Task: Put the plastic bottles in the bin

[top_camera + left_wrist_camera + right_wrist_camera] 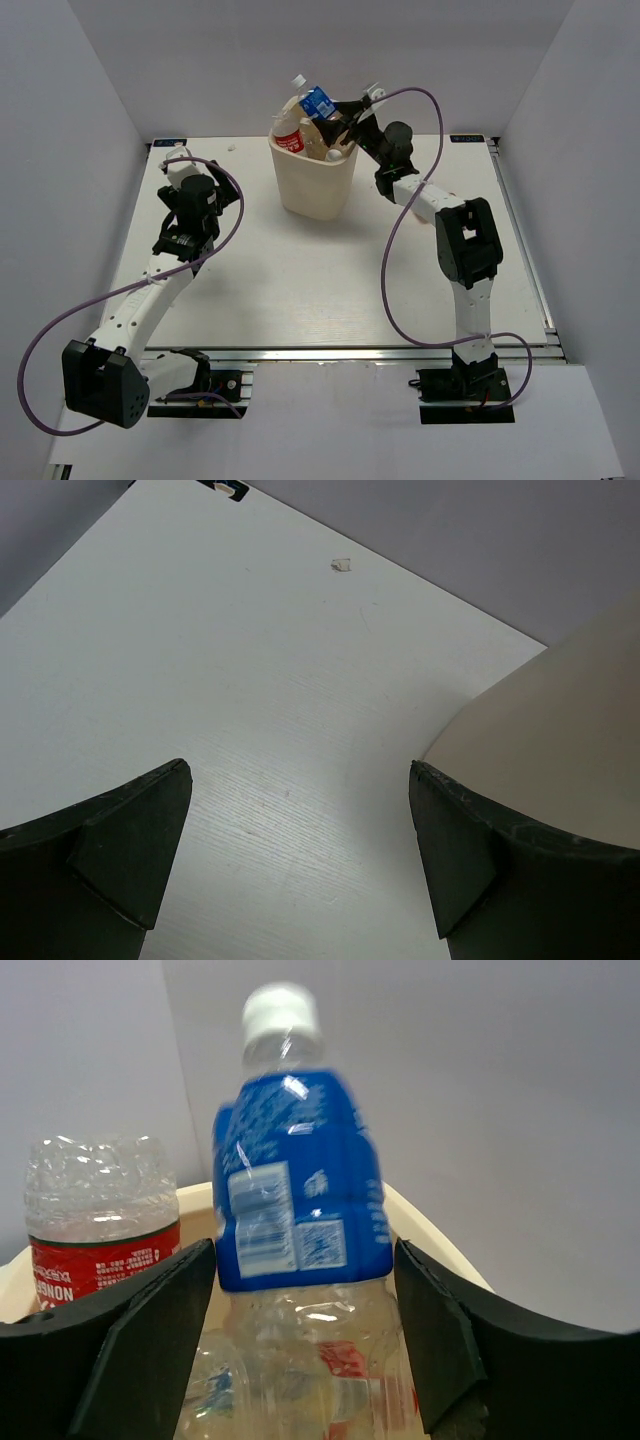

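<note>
- We see a white rectangular table, with the tall cream plastic bin standing far centre.
- Left gripper: jaws wide apart, nothing between them, high over the table just left of the bin.
- Right gripper: jaws apart, flanking a tilted blue-labelled bottle, blurred, over the bin.
- Clear plastic bottles fill the bin; a red-labelled bottle is at its left rim.
</note>
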